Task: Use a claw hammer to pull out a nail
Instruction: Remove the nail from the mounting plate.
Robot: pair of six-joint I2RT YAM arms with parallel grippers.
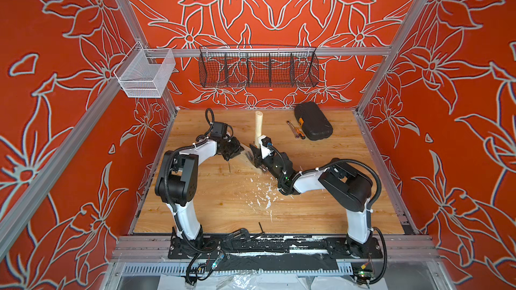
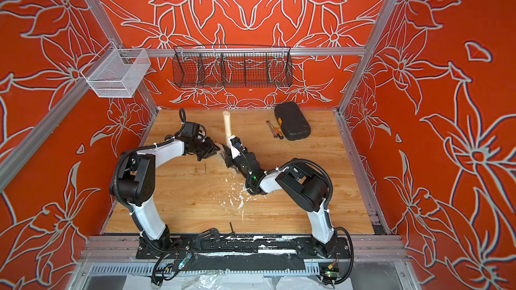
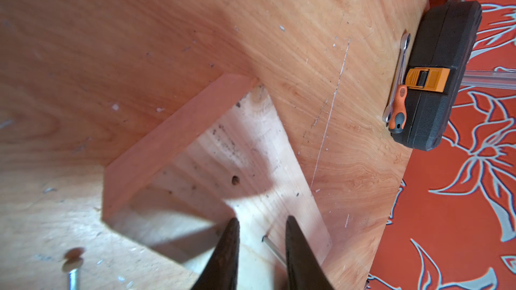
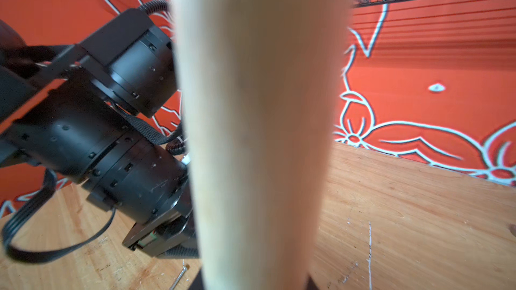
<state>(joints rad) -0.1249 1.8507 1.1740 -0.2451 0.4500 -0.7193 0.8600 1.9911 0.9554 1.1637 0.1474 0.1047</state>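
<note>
My right gripper point(image 1: 259, 157) is shut on the claw hammer's pale wooden handle point(image 1: 258, 126), which stands up toward the back wall. That handle point(image 4: 257, 107) fills the middle of the right wrist view, and the hammer's head is hidden. A pale wood block point(image 3: 251, 149) with small holes lies on the table. My left gripper point(image 3: 262, 220) is over its top, jaws apart. A thin grey nail point(image 3: 275, 249) slants out of the block between the dark fingers point(image 3: 229, 249). In both top views the left gripper point(image 1: 233, 150) sits just left of the right one.
A loose nail point(image 3: 73, 274) lies on the table beside the block. A black tool case point(image 1: 313, 124), an orange-handled screwdriver point(image 1: 300, 134) and a wrench point(image 1: 291, 126) lie at the back right. White chips point(image 1: 264, 193) litter the middle. Wire baskets point(image 1: 258, 66) hang on the back rail.
</note>
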